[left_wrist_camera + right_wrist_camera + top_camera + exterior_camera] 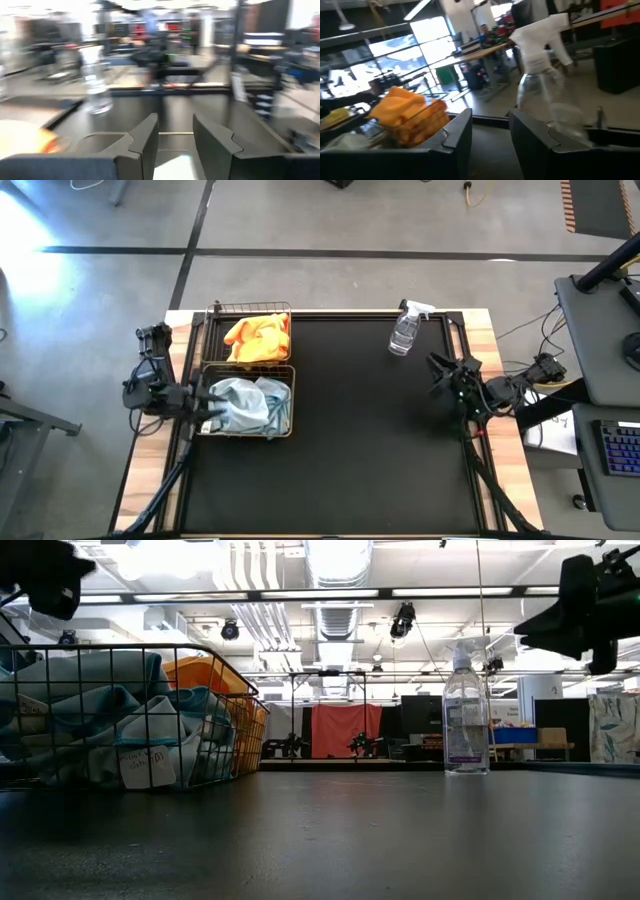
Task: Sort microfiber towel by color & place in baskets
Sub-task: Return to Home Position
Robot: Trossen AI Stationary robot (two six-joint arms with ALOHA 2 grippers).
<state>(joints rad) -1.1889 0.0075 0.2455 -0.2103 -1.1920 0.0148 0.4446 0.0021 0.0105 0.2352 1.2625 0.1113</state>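
Towels (258, 337): the orange heap fills the far basket (250, 306); the pale blue heap (245, 405) fills the near basket (292, 408), which touches the far one. No towel shows on the black table (380, 460).
Left gripper (203, 402): over the near basket's left edge and raised off the table, fingers apart with nothing between them.
Right gripper (438, 372): at the table's right side, near the spray bottle (404, 332) but apart from it, fingers spread and empty.
Step in hand: the sorting looks finished; what is left is likely bringing both arms back to rest.
Next move: the left arm should draw away from the wire rim without snagging blue cloth. The right arm should back off without knocking the bottle.
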